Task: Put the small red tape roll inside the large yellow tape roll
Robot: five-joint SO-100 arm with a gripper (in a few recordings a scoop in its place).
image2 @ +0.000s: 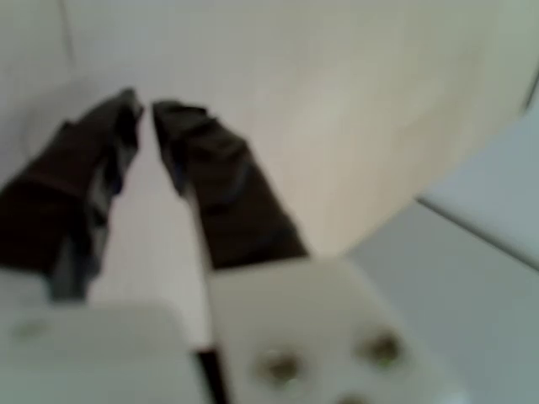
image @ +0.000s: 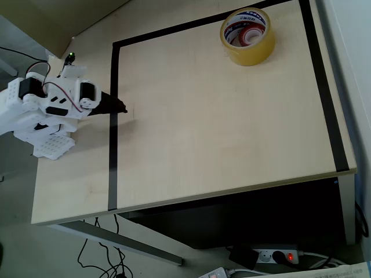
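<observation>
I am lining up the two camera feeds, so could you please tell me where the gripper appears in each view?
Overhead view: the gripper sits at the left, its dark fingers reaching across the black tape line on the table.
Wrist view: the gripper is lower left, its dark fingers almost meeting at the tips, holding nothing.
Shared landmark: the pale wooden table top.

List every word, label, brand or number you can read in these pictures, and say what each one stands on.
Nothing can be read for certain.
Large yellow tape roll, overhead view: blue and red print on its white inner core, too small to read.
Small red tape roll, lying inside it: no print seen.
Power strip under the table: a red light, no text.
Gripper, wrist view: blurred, no lettering.
</observation>
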